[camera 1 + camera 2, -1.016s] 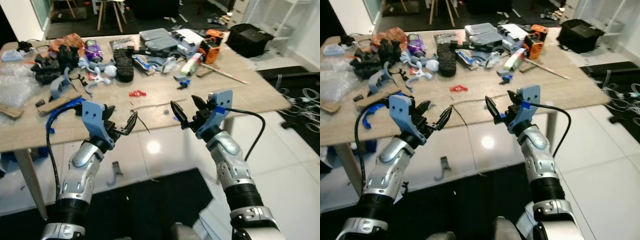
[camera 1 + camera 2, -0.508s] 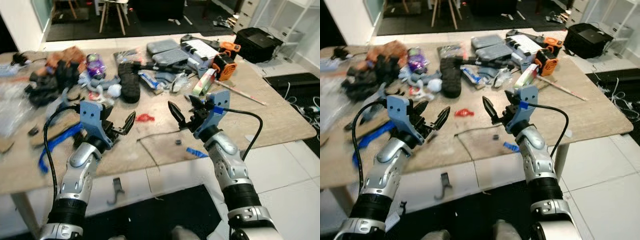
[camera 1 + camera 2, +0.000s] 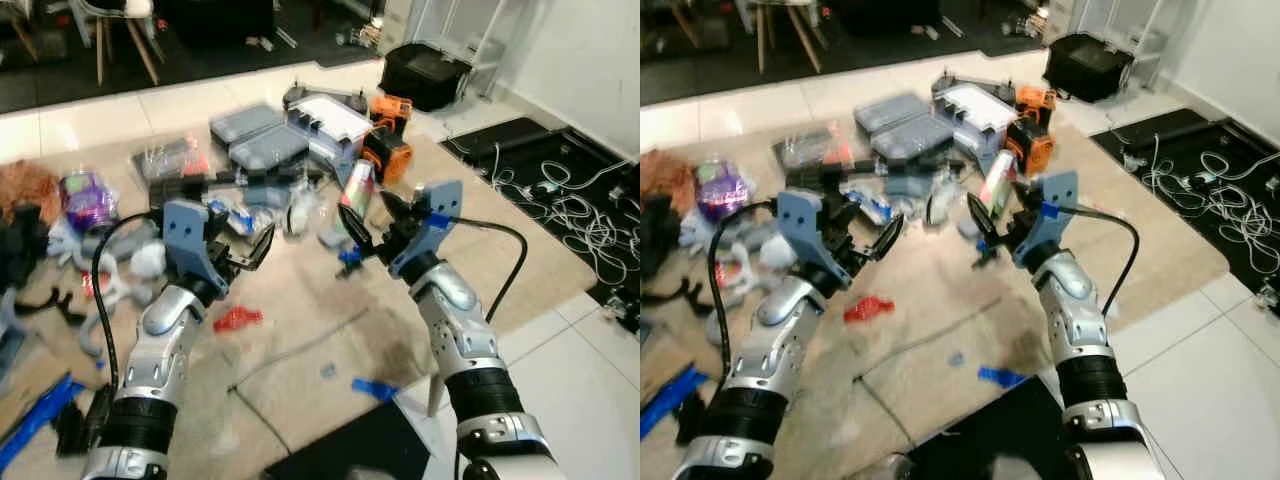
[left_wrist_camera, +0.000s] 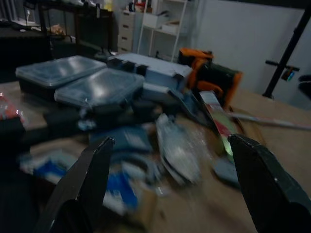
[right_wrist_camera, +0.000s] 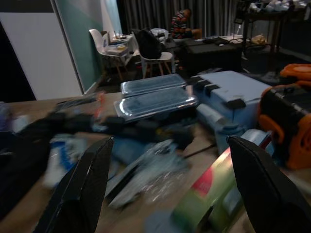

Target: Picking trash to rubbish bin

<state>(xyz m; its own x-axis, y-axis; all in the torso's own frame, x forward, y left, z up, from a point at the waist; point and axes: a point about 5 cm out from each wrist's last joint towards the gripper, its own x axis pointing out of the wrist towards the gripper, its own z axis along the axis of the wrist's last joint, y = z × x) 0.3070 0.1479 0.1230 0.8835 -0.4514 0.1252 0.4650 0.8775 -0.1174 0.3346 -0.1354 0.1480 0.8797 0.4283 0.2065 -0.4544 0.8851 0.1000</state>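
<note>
Camera closer over tabletop (image 3: 520, 270) than second ago; clutter looms larger, blurred.

Eye views: left claw (image 3: 245, 256) and right claw (image 3: 372, 228) both spread, empty, raised above tabletop. Step: approach, choosing trash. Crumpled clear wrapper (image 3: 298, 212) lies between claws, beyond tips.

Left wrist view: wrapper (image 4: 177, 150) ahead between fingers.

Right wrist view: green-red tube (image 5: 214, 187) nearest. Next: lower, close on one piece.

Workshop: cluttered table (image 3: 330, 330), toolboxes (image 3: 255, 135), drill (image 3: 385, 150)
</note>
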